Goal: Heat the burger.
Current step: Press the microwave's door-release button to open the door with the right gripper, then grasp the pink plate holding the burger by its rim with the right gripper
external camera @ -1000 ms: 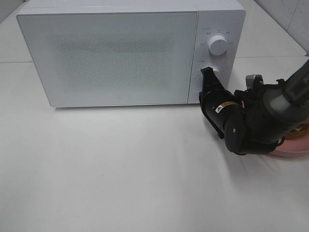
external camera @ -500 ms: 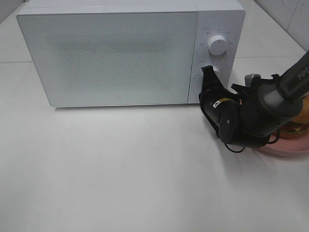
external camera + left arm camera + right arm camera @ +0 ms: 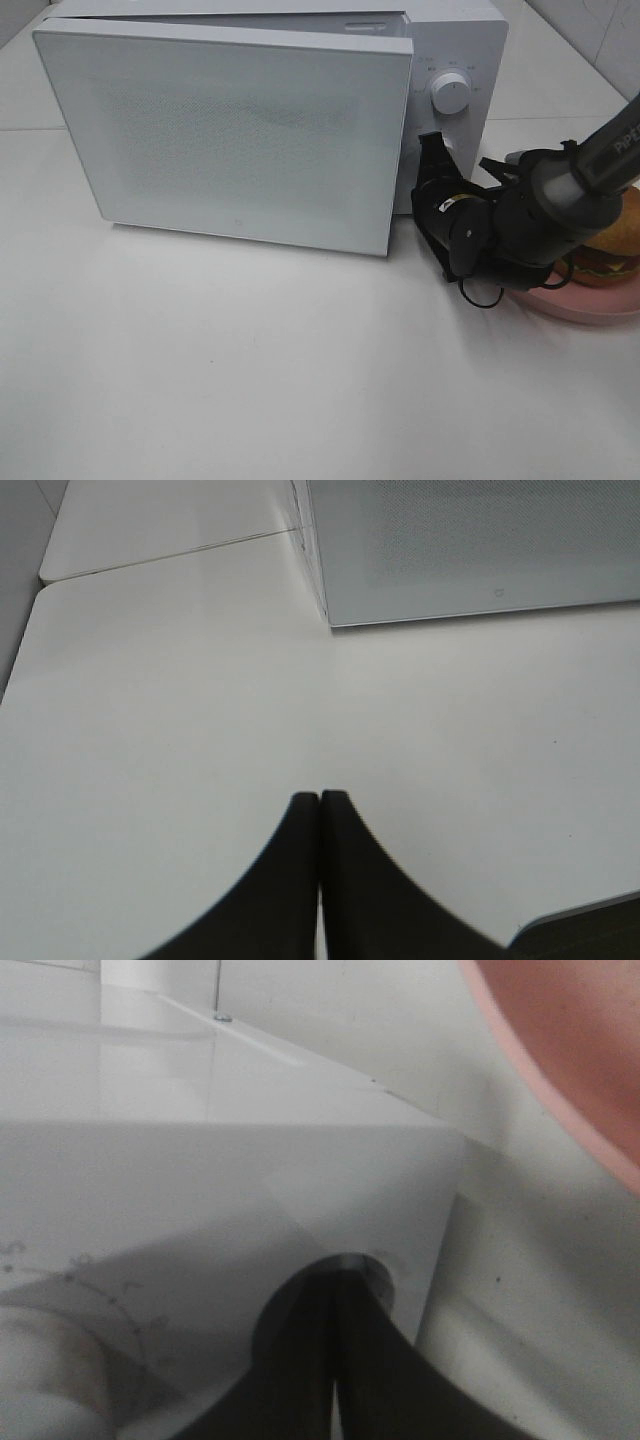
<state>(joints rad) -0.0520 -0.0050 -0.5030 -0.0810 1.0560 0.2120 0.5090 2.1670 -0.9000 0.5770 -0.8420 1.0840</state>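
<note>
The burger (image 3: 612,250) sits on a pink plate (image 3: 580,305) at the table's right edge, half hidden behind my right arm. My right gripper (image 3: 432,145) is shut with nothing in it, its tips against the lower button (image 3: 378,1272) on the white microwave's control panel (image 3: 455,60). The right wrist view shows the shut fingertips (image 3: 335,1280) on that button, with the plate's rim (image 3: 570,1050) off to one side. The microwave door (image 3: 240,130) stands ajar, its right edge swung out from the body. My left gripper (image 3: 319,800) is shut and empty over bare table, short of the microwave (image 3: 470,540).
An upper knob (image 3: 451,93) sits above the gripper tips on the panel. The door's free edge reaches toward the right arm. White table (image 3: 250,380) spreads in front of the microwave. A tiled wall runs along the back right.
The microwave door has popped open and swung out toward the front. My right arm has shifted slightly, uncovering more of the burger and plate.
</note>
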